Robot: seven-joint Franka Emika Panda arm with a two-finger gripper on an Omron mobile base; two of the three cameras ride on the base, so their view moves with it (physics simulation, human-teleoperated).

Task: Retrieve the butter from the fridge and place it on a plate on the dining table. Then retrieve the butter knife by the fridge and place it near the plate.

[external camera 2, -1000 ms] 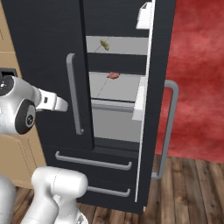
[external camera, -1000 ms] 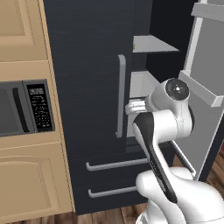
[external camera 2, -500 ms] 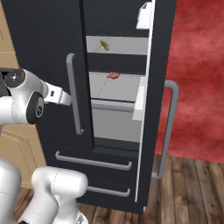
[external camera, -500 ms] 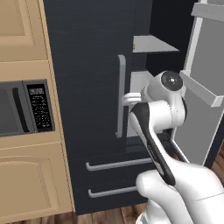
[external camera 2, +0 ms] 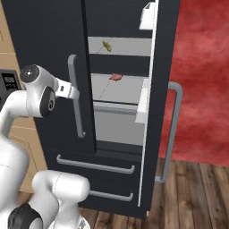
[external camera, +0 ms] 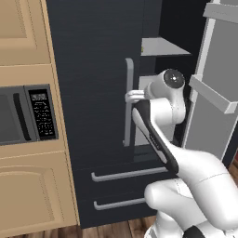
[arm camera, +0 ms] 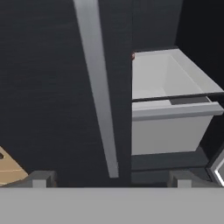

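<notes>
The black fridge (external camera: 93, 69) has its left door shut and its right door (external camera 2: 152, 112) swung open. The olive-yellow butter (external camera 2: 106, 44) lies on the upper shelf inside, above a small red food item (external camera 2: 116, 77) on the shelf below. My gripper (external camera 2: 74, 92) is open and empty, right at the left door's grey vertical handle (external camera 2: 77, 112). In the hand view the handle (arm camera: 98, 87) runs up between my gripper's (arm camera: 109, 179) spread fingertips (arm camera: 39, 179). The gripper (external camera: 134, 96) also shows beside the handle (external camera: 128, 102). The plate, the dining table and the butter knife are out of view.
A black microwave (external camera: 28, 114) sits in tan cabinets left of the fridge. Two fridge drawers with grey horizontal handles (external camera: 125, 174) lie below the doors. A white bin (arm camera: 166, 109) sits low inside. The open door's shelves (external camera: 211, 93) jut out on the right. A red wall (external camera 2: 201, 67) lies beyond.
The hand has swung up and in toward the left door's handle. The jaws stayed wide open, and the fridge and its contents have not moved.
</notes>
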